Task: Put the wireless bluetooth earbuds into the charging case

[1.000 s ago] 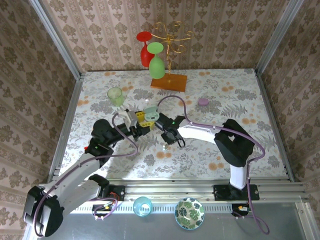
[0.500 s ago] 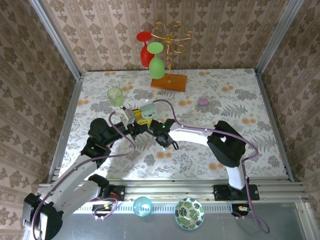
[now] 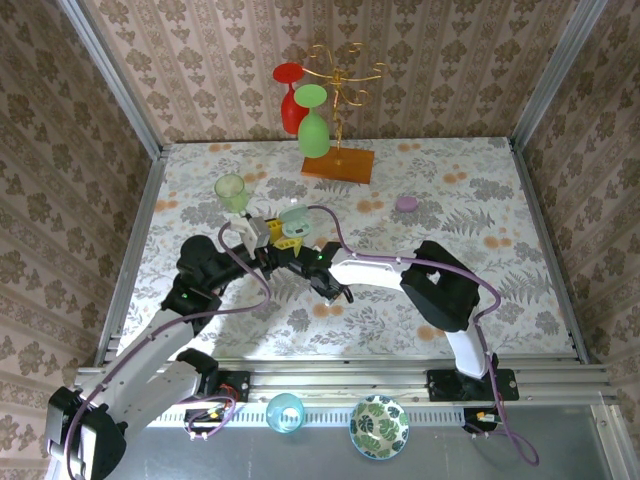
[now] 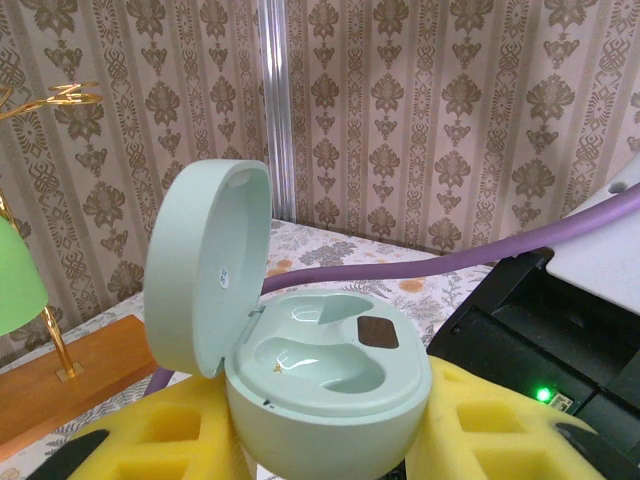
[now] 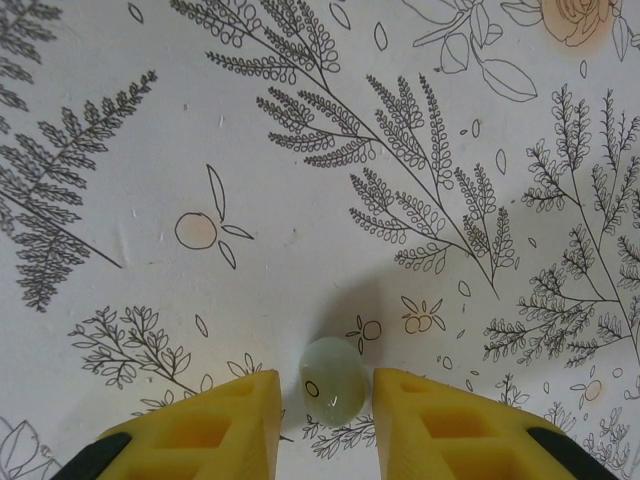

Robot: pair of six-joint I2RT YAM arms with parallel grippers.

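Right wrist — right fingers (image 5: 232,422) point down astride earbud (image 5: 334,389); left fingers (image 4: 165,440) grip case (image 4: 330,395)

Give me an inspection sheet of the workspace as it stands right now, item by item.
Surface: floral-print tablecloth, flat, no spills seen.
Job's things: mint-green egg-shaped plastic charging case, lid open, wells look empty; one pale round plastic earbud lying on the cloth.
Clutter: green translucent cup; small purple oval case; gold wire rack holding a red glass and a green glass; blue cup and patterned bowl by the near rail.
End effectors: left end effector shut on the charging case; right end effector open, straddling the earbud.
Cables: purple cable runs behind the case.
Surroundings: damask-wallpaper walls, metal corner post.
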